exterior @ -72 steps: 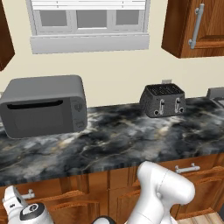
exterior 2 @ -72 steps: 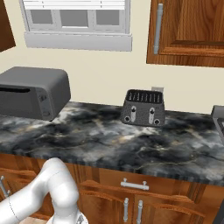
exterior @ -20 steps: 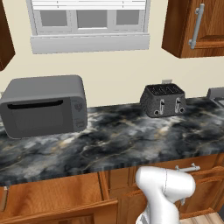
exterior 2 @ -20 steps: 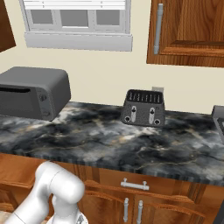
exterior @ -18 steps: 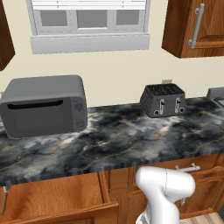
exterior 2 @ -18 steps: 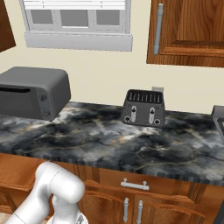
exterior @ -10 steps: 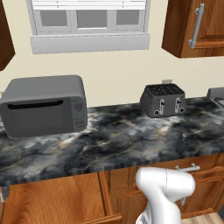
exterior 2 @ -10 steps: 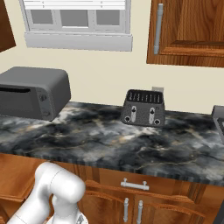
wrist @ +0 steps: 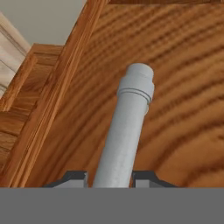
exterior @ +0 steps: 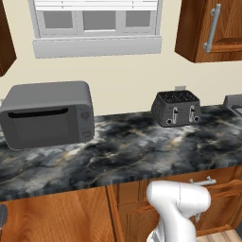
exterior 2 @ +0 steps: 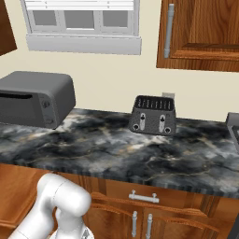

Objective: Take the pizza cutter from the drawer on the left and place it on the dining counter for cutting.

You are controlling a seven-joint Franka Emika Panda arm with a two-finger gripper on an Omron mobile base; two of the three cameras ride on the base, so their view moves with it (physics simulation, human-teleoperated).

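your two-finger gripper (wrist: 110, 178) is clamped on the silver bar handle (wrist: 124, 127) of the reddish-brown wood drawer (wrist: 175, 87), the bar running from bottom centre of the hand view up towards the middle, so pull straight back off the front.

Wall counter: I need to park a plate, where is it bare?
The stone counter is bare between the microwave and the toaster, and along the whole front edge. The left end is crowded by the microwave.
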